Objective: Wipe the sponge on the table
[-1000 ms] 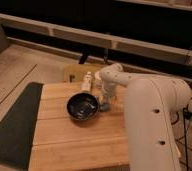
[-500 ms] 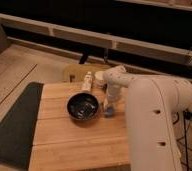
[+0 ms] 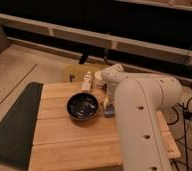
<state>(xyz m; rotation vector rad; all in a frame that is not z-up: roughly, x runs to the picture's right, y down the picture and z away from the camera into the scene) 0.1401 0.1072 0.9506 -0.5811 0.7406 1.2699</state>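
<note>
The sponge (image 3: 109, 111), a small pale blue-grey pad, lies on the light wooden table (image 3: 74, 142) just right of the dark round bowl (image 3: 82, 106). My gripper (image 3: 108, 103) reaches straight down from the white arm (image 3: 139, 115) and is shut on the sponge, pressing it against the tabletop. The arm's wrist hides the upper part of the gripper and the table's right side.
A small white bottle (image 3: 87, 80) stands at the table's far edge behind the bowl. A dark grey-green mat (image 3: 11, 127) lies along the left side. A round wooden seat (image 3: 81, 71) sits beyond the table. Cables (image 3: 189, 110) hang at the right.
The gripper and the sponge have slid a short way toward the near side of the table, beside the bowl. The bowl and bottle have not moved.
</note>
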